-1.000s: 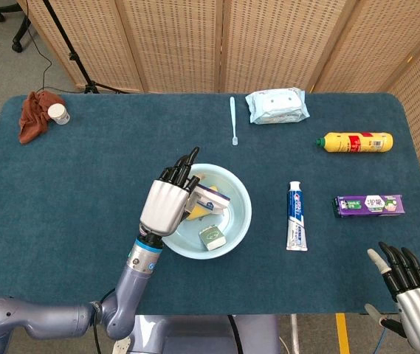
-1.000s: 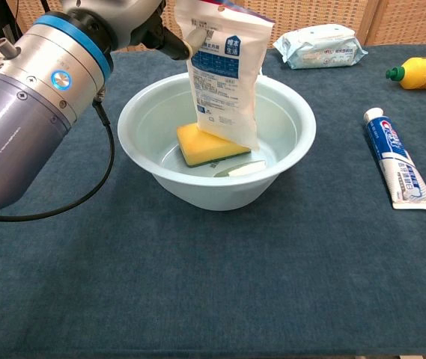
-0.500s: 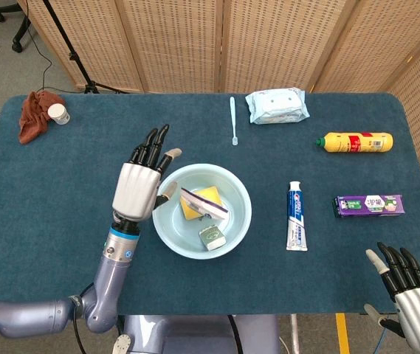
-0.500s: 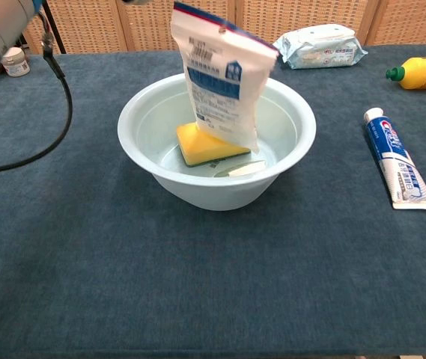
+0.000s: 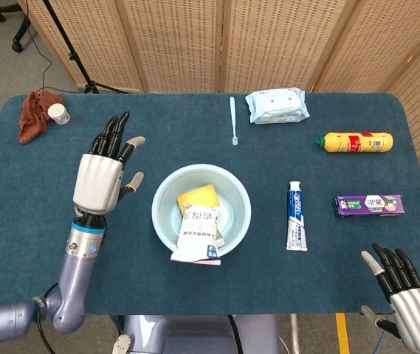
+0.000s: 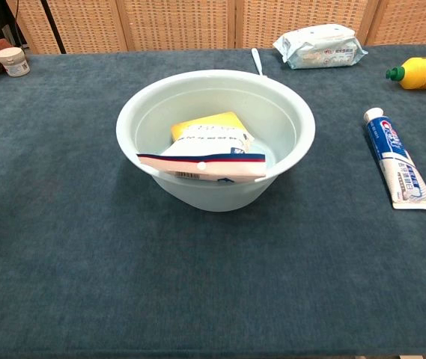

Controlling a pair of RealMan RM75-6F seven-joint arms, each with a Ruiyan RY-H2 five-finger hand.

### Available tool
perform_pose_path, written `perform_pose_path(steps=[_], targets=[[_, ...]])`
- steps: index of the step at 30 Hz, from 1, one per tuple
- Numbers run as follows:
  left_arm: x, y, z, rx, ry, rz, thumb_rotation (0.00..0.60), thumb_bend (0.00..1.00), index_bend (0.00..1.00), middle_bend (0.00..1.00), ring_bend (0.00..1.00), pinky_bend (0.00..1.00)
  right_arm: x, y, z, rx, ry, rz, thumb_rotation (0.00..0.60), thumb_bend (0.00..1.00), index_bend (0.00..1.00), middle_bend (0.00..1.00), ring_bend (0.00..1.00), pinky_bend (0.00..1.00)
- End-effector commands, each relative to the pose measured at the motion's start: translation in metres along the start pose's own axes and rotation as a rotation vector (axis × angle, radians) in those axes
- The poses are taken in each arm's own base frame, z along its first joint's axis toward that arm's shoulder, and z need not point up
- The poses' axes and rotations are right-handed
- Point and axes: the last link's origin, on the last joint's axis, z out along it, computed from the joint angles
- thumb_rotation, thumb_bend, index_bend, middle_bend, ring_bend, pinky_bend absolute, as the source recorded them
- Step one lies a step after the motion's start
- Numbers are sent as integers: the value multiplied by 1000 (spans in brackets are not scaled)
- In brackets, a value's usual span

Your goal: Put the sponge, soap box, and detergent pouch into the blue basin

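The blue basin (image 5: pixel 162 221) sits near the middle of the bench (image 5: pixel 47 251), and the detergent pouch (image 5: pixel 198 234) lies flat inside it, its top end draped over the basin's near rim and sticking out a little toward the robot. Under the pouch, at the far side of the basin floor, the yellow sponge (image 5: pixel 198 196) shows; the chest view has the same arrangement, with the pouch (image 6: pixel 205 153) resting on the sponge (image 6: pixel 209 123) and over the front wall of the basin (image 6: pixel 287 112). The soap box cannot be made out in either view, the pouch covering most of the basin floor. The left robot hand (image 5: pixel 100 177) is raised to the left of the basin, apart from it and from the pouch, fingers spread and pointing away from the robot, holding nothing. The right robot hand (image 5: pixel 405 295) is at the near right edge of the bench, well apart from the basin, fingers extended and empty. To the right of the basin lies a toothpaste tube (image 5: pixel 295 216), with a purple box (image 5: pixel 368 204) beyond it and a yellow bottle (image 5: pixel 356 141) farther back.
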Motion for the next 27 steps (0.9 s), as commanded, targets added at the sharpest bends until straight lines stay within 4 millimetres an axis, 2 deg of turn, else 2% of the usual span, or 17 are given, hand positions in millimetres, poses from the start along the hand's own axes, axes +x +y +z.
perform_pose_path(steps=[1,4,7,14,15,16,17,23,27], targets=[[-1,-17,-21,16,-86,40,600,210,213,0,0,166,-1,0,0,-1,-2,-1,600,105,60,0,0,0],[0,-26,-35,15,-133,69,600,201,113,0,0,94,-1,0,0,-2,-4,-4,600,105,59,0,0,0],[2,-37,-54,18,-190,104,600,184,53,0,0,67,-2,-1,0,-2,-5,-7,600,105,59,0,0,0],[5,-56,-89,31,-277,154,600,179,20,0,0,37,-2,-1,0,-2,-7,-13,600,105,59,0,0,0],[5,-61,-97,37,-300,167,600,179,12,0,0,22,-2,-1,0,-2,-7,-13,600,105,60,0,0,0],[5,-70,-117,62,-365,186,600,179,5,0,0,11,-2,0,0,-5,-4,-15,600,105,60,0,0,0],[6,-73,-126,67,-386,181,600,179,1,0,0,5,-2,0,1,-6,-3,-16,600,105,60,0,0,0],[12,-79,-162,89,-409,178,600,181,0,0,0,0,-3,2,1,-14,-3,-25,600,105,60,0,0,0],[14,-81,-177,120,-408,172,600,195,0,0,0,0,-4,2,2,-17,-8,-30,600,105,59,0,0,0]])
